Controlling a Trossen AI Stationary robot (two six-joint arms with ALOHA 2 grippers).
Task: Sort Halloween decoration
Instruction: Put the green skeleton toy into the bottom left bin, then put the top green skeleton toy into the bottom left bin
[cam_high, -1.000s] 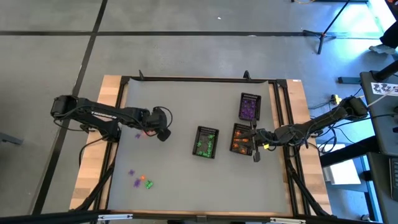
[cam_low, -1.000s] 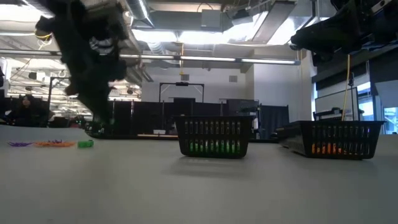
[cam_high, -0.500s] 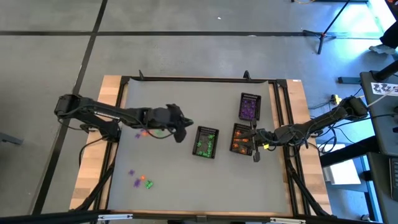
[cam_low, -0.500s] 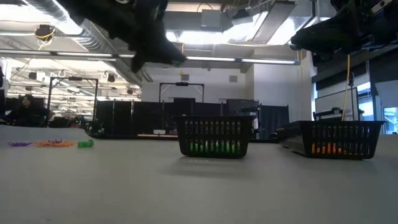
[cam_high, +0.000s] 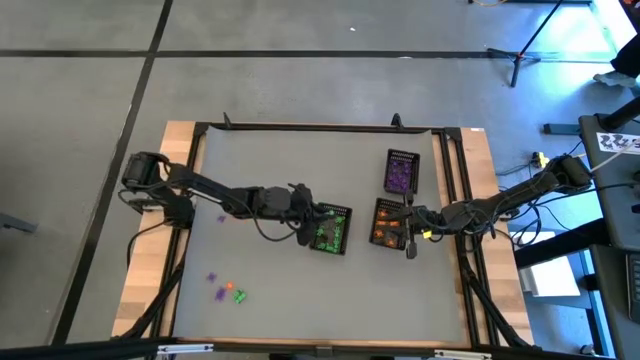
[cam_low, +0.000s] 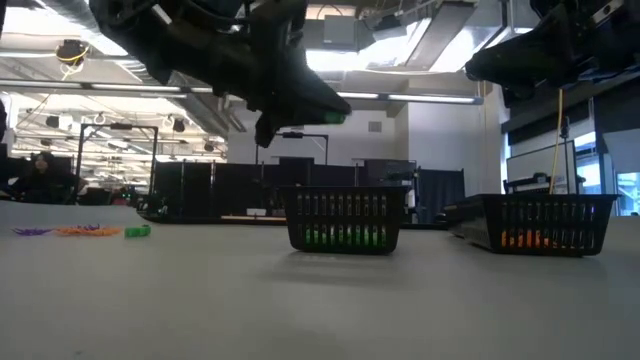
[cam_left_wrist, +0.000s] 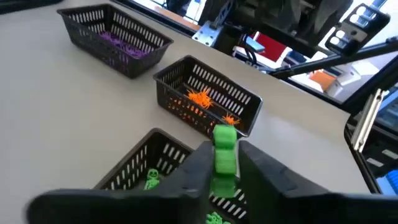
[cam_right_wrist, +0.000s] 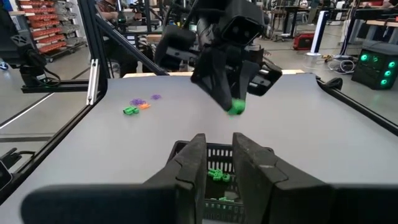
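Observation:
My left gripper (cam_high: 305, 228) reaches out from the table's left and hangs above the left edge of the green-filled mesh basket (cam_high: 333, 207), shut on a small green trinket (cam_left_wrist: 224, 149). The low view shows that trinket (cam_low: 335, 118) high above the basket (cam_low: 345, 210). Beyond it stand the basket with orange trinkets (cam_left_wrist: 245, 96) and the one with purple trinkets (cam_left_wrist: 93, 18). Loose purple, orange and green trinkets (cam_high: 228, 291) lie near the table's left near corner, and a purple one (cam_high: 222, 216) lies under my left arm. My right gripper (cam_high: 410, 248) waits by the orange basket (cam_high: 390, 201), its fingers a narrow gap apart. My left gripper pinches the green trinket between its two fingers, which slant down from the table's left. The trinket's upper part (cam_left_wrist: 225, 135) sticks out past the fingertips (cam_left_wrist: 202, 163). It is lifted clear, in the air over the green basket.
The three baskets stand close together right of the table's middle. Black rails (cam_high: 190, 190) frame the table on its left, far and right sides. Bare table lies between the loose trinkets and the green basket. People and equipment show in the room beyond.
My left gripper has risen from low over the loose trinkets at the table's left and swung right to the green basket. In the low view it climbs from table height to well above the basket, and the green trinket now shows between its fingers. The right arm has kept still.

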